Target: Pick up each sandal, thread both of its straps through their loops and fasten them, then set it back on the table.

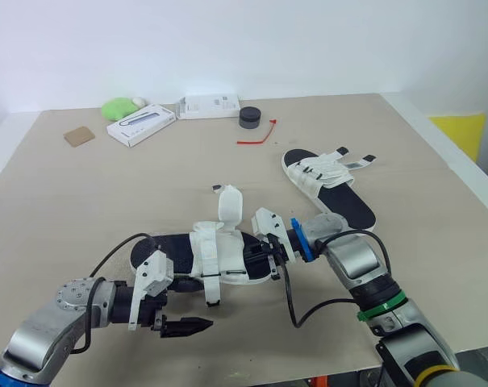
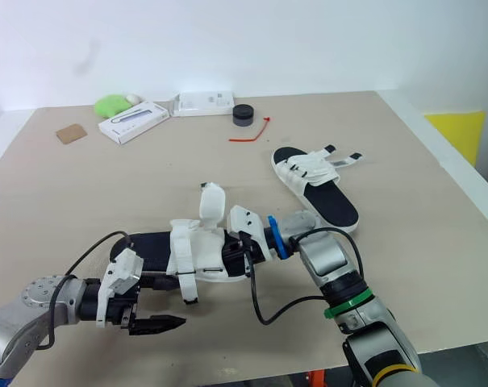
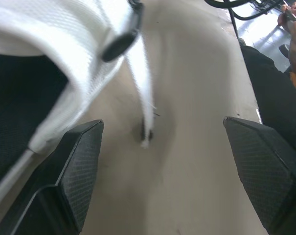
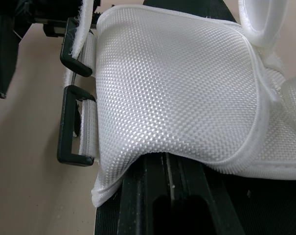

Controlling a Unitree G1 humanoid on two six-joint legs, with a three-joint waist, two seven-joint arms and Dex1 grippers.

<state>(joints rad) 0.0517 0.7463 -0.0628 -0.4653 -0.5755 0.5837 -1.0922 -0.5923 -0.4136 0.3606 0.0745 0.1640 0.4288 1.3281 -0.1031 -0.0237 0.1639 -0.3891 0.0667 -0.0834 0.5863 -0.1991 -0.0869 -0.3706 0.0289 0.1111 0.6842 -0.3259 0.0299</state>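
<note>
Two sandals lie on the tan surface (image 1: 106, 201), each with a flat black sole and white woven-mesh straps. The near sandal (image 1: 223, 254) lies crosswise in front of the robot. The far sandal (image 1: 328, 181) lies well apart, to the right and farther back.

The right gripper (image 1: 272, 256) has its jaws closed on top of the near sandal's sole, tucked under the edge of the mesh band. Its wrist view shows a broad mesh band beside two black rectangular loops (image 4: 72, 125). One padded flap (image 1: 230, 203) stands upright.

The left gripper (image 1: 202, 325) hovers low, just beside the sandal's near edge, with its jaws wide apart. A thin white strap (image 3: 145, 98) hangs in the gap between them, its tip at the surface.

Along the back edge sit two white boxes (image 1: 141, 124), one black puck (image 1: 250, 118), one red tie (image 1: 260, 135), one brown square (image 1: 79, 136) and one green lump (image 1: 116, 107).
</note>
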